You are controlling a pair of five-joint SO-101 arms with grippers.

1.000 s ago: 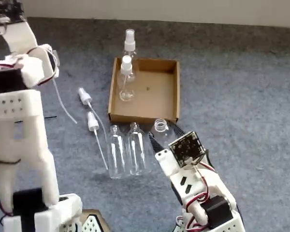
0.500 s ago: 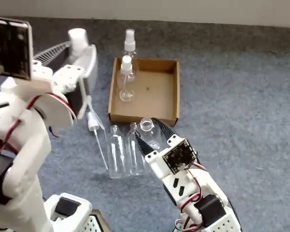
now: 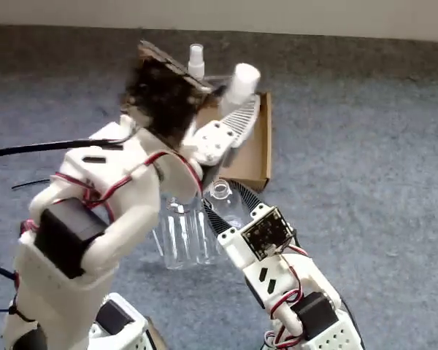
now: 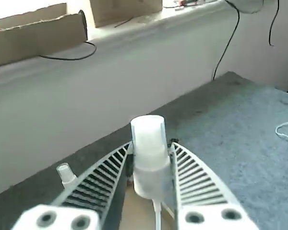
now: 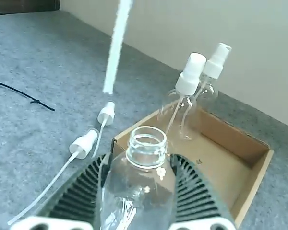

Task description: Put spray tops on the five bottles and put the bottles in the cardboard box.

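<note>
The left gripper clamps a spray top high over the twelve o'clock edge of the cardboard box, the right gripper clamps an uncapped bottle just past its six o'clock edge, and carpet spreads toward three o'clock.

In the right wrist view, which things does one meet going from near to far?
right claw, open bottle it holds, cardboard box, capped bottle in the box, second capped bottle behind it
</note>
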